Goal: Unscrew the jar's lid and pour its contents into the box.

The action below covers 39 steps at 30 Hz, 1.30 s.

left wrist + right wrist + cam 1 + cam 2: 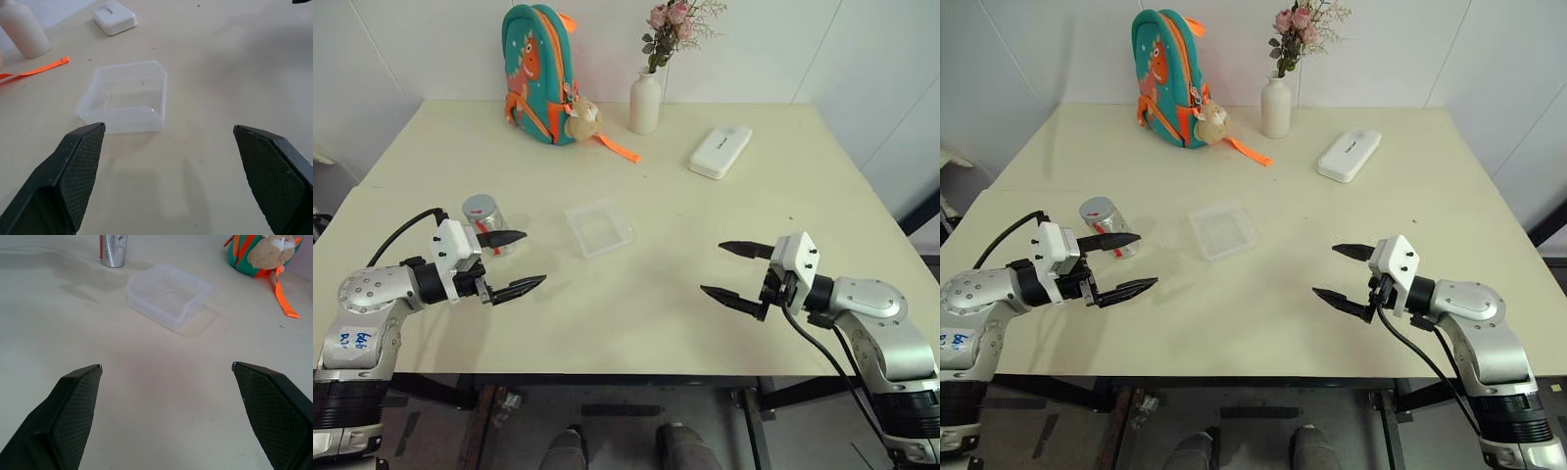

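Note:
The small clear jar point(485, 221) with a red mark stands upright at the table's left, its grey-white lid point(479, 205) on top. I cannot make out its contents. My left gripper point(530, 259) hovers open just in front of and right of the jar, one finger crossing in front of it, holding nothing. The clear shallow box point(598, 227) sits empty near the table's middle, to the right of the jar. My right gripper point(713, 267) is open over bare table to the right of the box, pointing toward it. Its wrist view shows the box point(168, 293) with the jar point(113, 247) beyond.
A teal backpack point(540, 73) with a plush toy and an orange strap point(619, 148) stands at the back. Beside it is a white vase point(645, 103) of flowers. A flat white case point(720, 151) lies at the back right.

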Available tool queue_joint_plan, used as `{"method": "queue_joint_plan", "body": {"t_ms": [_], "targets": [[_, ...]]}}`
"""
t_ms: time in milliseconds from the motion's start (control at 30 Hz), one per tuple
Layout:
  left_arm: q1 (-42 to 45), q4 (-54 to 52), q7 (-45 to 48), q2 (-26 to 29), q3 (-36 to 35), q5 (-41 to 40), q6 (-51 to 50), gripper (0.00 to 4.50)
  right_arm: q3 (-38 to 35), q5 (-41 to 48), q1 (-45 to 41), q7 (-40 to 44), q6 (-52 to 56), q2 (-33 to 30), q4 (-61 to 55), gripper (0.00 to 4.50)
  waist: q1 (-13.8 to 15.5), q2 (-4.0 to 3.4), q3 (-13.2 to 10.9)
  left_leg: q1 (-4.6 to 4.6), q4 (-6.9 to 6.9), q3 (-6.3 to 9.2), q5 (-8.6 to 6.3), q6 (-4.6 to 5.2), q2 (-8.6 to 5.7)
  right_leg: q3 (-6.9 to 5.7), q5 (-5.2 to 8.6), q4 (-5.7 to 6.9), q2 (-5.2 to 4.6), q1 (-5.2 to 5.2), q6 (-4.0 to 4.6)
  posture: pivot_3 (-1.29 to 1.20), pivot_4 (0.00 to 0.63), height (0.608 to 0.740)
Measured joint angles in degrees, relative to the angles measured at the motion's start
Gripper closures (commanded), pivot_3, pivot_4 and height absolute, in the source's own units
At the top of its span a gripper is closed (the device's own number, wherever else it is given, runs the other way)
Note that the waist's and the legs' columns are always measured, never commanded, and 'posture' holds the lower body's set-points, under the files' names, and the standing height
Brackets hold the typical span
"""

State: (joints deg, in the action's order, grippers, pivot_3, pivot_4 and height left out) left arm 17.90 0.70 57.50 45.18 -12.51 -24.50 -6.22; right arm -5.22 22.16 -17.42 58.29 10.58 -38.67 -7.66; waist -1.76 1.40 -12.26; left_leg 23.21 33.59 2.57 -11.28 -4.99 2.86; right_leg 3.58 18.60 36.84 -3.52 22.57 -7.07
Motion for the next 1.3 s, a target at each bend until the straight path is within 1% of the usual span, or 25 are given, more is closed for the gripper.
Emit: {"method": "queue_joint_plan", "body": {"t_ms": [167,233,300,433,500,567,667,733,833,900,1033,1167,1300], "targets": [[-1.83,-1.01,-2.42,-0.2,-2.08,-0.05,0.08,0.03,1.24,-0.08,-2.36,0.14,-0.25,1.42,1.29,0.0,-0.42,0.0,0.0,-0.02,0.01,-0.03,0.0,0.0,0.02,0.02,0.0,0.01,0.0,0.0,0.0,0.0,0.15,0.74],[-4.3,-2.7,-4.01,-0.59,-3.66,-0.11,-0.07,0.03,2.69,-0.14,-3.33,0.55,-0.46,2.39,2.35,0.0,-0.49,0.0,0.0,-0.02,0.0,-0.03,0.0,0.01,0.03,0.02,0.0,0.02,0.0,0.0,0.0,0.0,0.15,0.74],[-8.31,-5.43,-6.57,-2.26,-5.87,-0.23,-0.4,0.03,4.18,-0.16,-5.2,1.13,-0.48,3.94,3.87,0.0,-0.68,0.0,0.0,-0.01,0.01,-0.05,-0.01,0.02,0.02,0.04,-0.01,0.04,0.0,0.01,-0.01,0.0,0.15,0.74],[-13.92,-8.57,-14.4,-6.64,-10.21,0.08,-2.24,0.03,5.19,0.01,-10.2,1.08,-0.4,6.81,5.8,0.0,-0.76,0.01,0.0,-0.01,0.05,-0.03,-0.03,0.03,0.04,0.03,-0.01,0.07,0.01,0.01,-0.01,0.0,0.15,0.74],[-15.43,-10.05,-24.72,-12.43,-13.23,3.37,-3.06,0.03,5.65,0.27,-13.29,0.87,-0.36,9.6,6.61,0.0,-0.88,-0.01,0.01,-0.03,0.14,-0.05,-0.03,0.04,0.02,0.06,-0.04,0.1,-0.01,-0.03,-0.06,0.0,0.15,0.74],[-16.82,-11.29,-32.81,-17.5,-13.64,6.53,-3.84,0.03,7.2,0.57,-15.77,0.82,-0.27,11.89,6.9,0.0,-0.89,0.04,0.03,-0.02,0.21,-0.02,-0.03,0.04,0.03,0.06,-0.08,0.1,0.01,-0.05,-0.09,0.0,0.15,0.74],[-17.5,-11.84,-38.32,-20.58,-12.31,9.2,-4.54,0.03,8.12,0.72,-17.34,0.52,0.28,14.2,7.12,0.0,-0.26,0.12,0.06,-0.01,0.25,0.0,-0.03,0.04,0.02,0.05,-0.11,0.11,0.02,-0.05,-0.08,0.0,0.15,0.74],[-15.9,-11.59,-40.93,-21.85,-11.17,10.95,-4.03,0.03,8.99,0.71,-19.21,-0.04,0.64,15.75,7.28,0.0,0.22,0.12,0.06,0.0,0.27,0.0,-0.01,0.01,0.02,0.04,-0.14,0.08,0.03,-0.06,-0.06,0.0,0.15,0.74],[-12.6,-9.41,-42.77,-21.82,-10.5,12.18,-2.86,0.03,9.34,0.7,-20.33,-0.85,0.66,16.87,6.86,0.0,0.28,0.14,0.08,-0.01,0.29,-0.01,0.0,-0.01,0.01,0.03,-0.16,0.03,0.02,-0.09,-0.03,0.0,0.15,0.74],[-9.4,-5.52,-42.7,-20.88,-10.32,12.56,-1.68,0.03,9.26,0.7,-20.25,-1.96,0.91,17.22,6.69,0.0,0.2,0.14,0.08,-0.01,0.28,-0.01,0.0,-0.01,0.02,0.03,-0.17,0.03,0.02,-0.08,-0.02,0.0,0.15,0.74],[-1.22,3.84,-40.76,-18.98,-7.56,13.83,1.87,0.03,9.19,1.17,-20.17,-3.23,2.36,17.26,4.33,0.0,0.21,0.14,0.08,0.02,0.25,-0.01,0.01,-0.02,0.01,0.01,-0.2,0.04,0.03,-0.05,-0.07,0.0,0.15,0.74],[3.18,11.32,-40.28,-17.15,-5.45,16.13,5.03,0.03,9.13,1.76,-18.99,-4.49,3.62,17.03,1.12,0.0,-0.12,0.14,0.08,0.02,0.11,-0.03,-0.06,-0.02,0.04,0.01,-0.19,0.05,0.06,0.03,-0.08,0.0,0.15,0.74],[7.82,19.45,-38.9,-16.98,-4.71,16.34,7.45,0.03,9.07,1.96,-17.1,-5.94,4.88,16.94,-0.92,0.0,0.15,0.14,0.08,0.05,0.09,-0.03,-0.06,-0.03,0.03,0.0,-0.17,0.01,0.04,0.04,-0.09,0.0,0.15,0.74]]}}
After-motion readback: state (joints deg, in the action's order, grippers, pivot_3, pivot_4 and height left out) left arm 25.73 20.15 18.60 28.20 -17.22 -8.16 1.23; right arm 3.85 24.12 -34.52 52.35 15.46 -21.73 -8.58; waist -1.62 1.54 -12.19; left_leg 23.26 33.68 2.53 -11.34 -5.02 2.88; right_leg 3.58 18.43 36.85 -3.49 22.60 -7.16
